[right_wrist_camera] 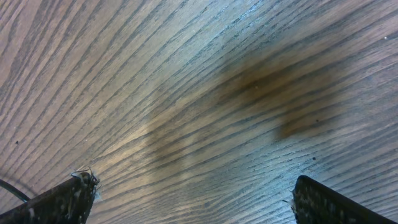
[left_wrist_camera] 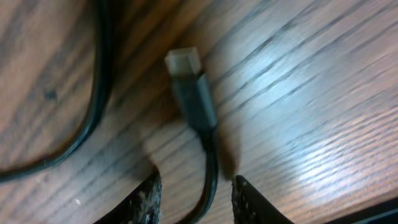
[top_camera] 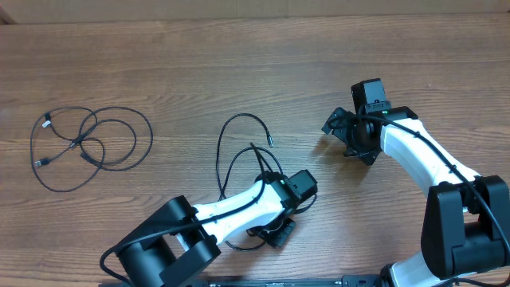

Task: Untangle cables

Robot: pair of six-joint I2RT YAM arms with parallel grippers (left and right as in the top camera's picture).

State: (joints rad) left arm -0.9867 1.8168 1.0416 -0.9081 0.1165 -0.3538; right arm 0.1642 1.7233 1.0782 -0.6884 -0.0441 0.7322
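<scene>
A looped bundle of thin black cables [top_camera: 88, 143] lies at the table's left, with plug ends on its left side. A second thin black cable [top_camera: 221, 151] loops at the centre, one silver-tipped end [top_camera: 269, 142] pointing to the front. My left gripper [top_camera: 272, 231] is low over this cable's lower part. In the left wrist view its fingers [left_wrist_camera: 196, 182] are apart, with a cable and its grey plug [left_wrist_camera: 189, 87] lying between them, untouched. Another strand [left_wrist_camera: 99, 93] curves at the left. My right gripper [top_camera: 348, 139] is wide open and empty over bare wood [right_wrist_camera: 193, 183].
The wooden table [top_camera: 239, 64] runs to a pale back edge at the top. The arm bases stand at the front edge. A thin dark strand [right_wrist_camera: 11, 190] shows at the lower left of the right wrist view.
</scene>
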